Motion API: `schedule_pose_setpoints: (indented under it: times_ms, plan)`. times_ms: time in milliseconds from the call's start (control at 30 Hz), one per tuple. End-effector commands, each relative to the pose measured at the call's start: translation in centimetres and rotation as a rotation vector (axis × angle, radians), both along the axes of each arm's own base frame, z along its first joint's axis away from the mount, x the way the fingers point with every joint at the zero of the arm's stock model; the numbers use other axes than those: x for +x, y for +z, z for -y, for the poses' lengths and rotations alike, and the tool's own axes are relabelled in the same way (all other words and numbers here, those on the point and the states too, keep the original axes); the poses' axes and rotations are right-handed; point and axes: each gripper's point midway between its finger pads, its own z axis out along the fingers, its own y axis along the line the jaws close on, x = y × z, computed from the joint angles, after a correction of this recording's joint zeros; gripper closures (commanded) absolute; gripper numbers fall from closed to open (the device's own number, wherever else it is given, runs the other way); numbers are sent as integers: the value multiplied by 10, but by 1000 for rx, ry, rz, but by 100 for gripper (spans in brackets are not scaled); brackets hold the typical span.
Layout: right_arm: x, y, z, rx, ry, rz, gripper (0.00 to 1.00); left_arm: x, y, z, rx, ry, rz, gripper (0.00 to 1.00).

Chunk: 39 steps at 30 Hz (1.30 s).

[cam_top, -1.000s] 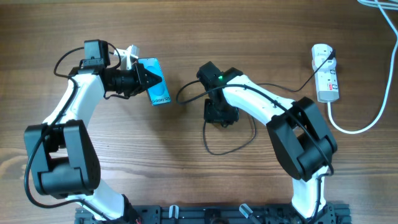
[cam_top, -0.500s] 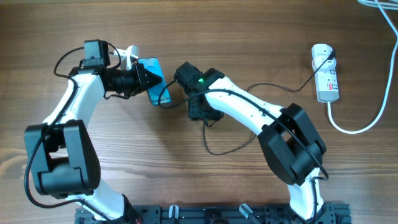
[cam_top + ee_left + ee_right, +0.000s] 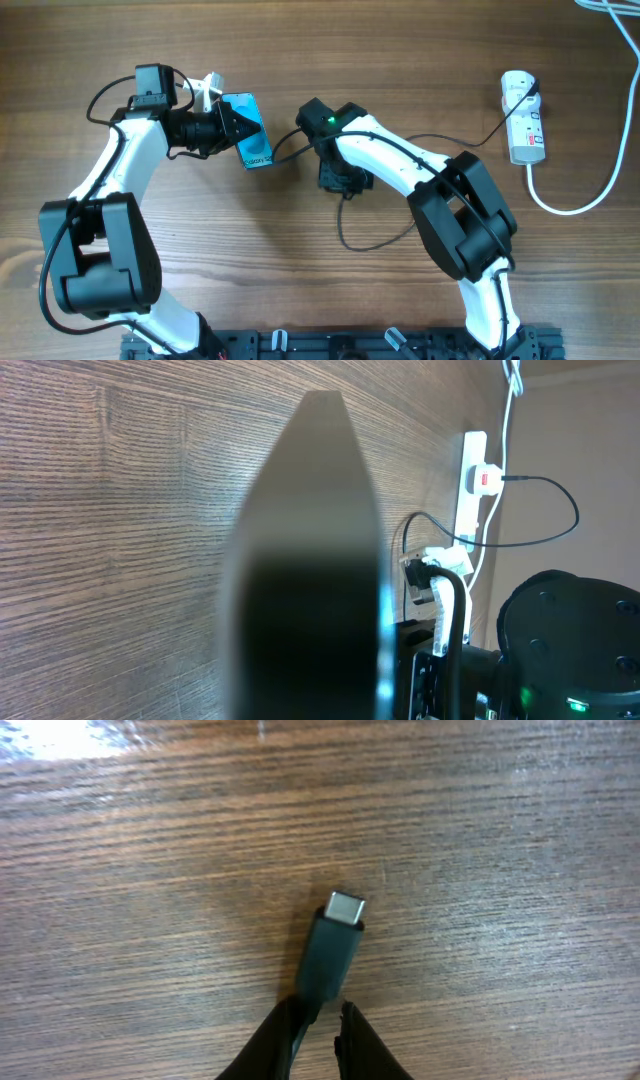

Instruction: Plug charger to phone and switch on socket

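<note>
My left gripper is shut on the phone and holds it tilted at the table's upper left, teal screen up. In the left wrist view the phone is a dark blurred shape seen edge-on. My right gripper is just right of the phone. In the right wrist view the right gripper is part open around the base of the charger's connector, whose metal tip points away over bare wood. The charger's thin black cable runs to its plug in the socket.
The socket's thick white cord loops along the right edge and up out of view. A slack cable loop lies below the right arm. The socket and its red switch show in the left wrist view.
My right gripper swung left toward the phone, then came back a little to the right. The slack cable loop shifted with it. The left arm and phone stayed still.
</note>
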Motion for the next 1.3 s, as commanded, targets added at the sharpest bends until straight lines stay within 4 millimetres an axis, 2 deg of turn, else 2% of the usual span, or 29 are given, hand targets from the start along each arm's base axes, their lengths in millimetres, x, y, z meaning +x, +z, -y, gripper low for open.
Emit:
schedule_pose_setpoints:
  times_ms: [0, 67, 200, 333, 367, 400, 467, 500, 533, 567, 600, 767, 833, 933, 967, 1000, 1133, 1200, 1267]
  plan:
    - [4, -12, 0, -23, -1, 6, 82, 0, 7, -1, -8, -11, 31, 96]
    - [4, -13, 0, -20, -2, 8, 83, 0, 7, -1, -8, -11, 31, 96]
    - [0, -19, -10, 37, -5, -15, 96, 0, 7, -1, -8, -11, 31, 96]
    - [2, -19, -13, 53, 72, -10, 95, 0, 7, -1, -8, -11, 30, 96]
    - [3, -19, -16, 72, 90, -13, 94, 0, 7, -1, -8, -11, 30, 96]
    - [2, -19, -21, 96, 116, -18, 88, 0, 7, -1, -8, -11, 30, 96]
    - [4, -19, -27, 127, 166, -14, 86, 0, 7, -1, -8, -11, 31, 96]
    - [4, -19, -27, 127, 174, -15, 82, 0, 7, -1, -5, -10, 30, 96]
    - [4, -19, -27, 126, 173, -16, 72, 0, 6, -2, 0, -9, 29, 96]
    - [3, -19, -27, 128, 173, -20, 72, 0, 6, -2, 0, -9, 29, 96]
    - [0, -19, -25, 124, 170, -33, 79, 0, 6, -2, 0, -9, 29, 96]
    - [-6, -19, -20, 103, 145, -59, 88, 0, 6, -2, -1, -9, 29, 96]
    - [-4, -19, -21, 109, 145, -51, 96, 0, 6, -1, -1, -9, 28, 96]
    - [-4, -17, -34, 192, 219, -64, 96, -1, 6, -1, -1, -9, 26, 96]
    - [-5, -14, -39, 248, 276, -82, 96, -1, 6, -1, -1, -11, 28, 96]
    - [-4, 2, -46, 353, 354, -87, 96, -1, 6, -1, -1, -11, 29, 96]
    - [-2, 52, -63, 589, 472, -47, 96, 1, 6, -8, 1, 4, 29, 96]
    - [-13, 69, -76, 753, 583, -67, 96, 2, 6, -22, -1, 39, 21, 96]
    - [-33, 99, -100, 1023, 754, -68, 96, 2, 7, -30, -12, 59, 15, 96]
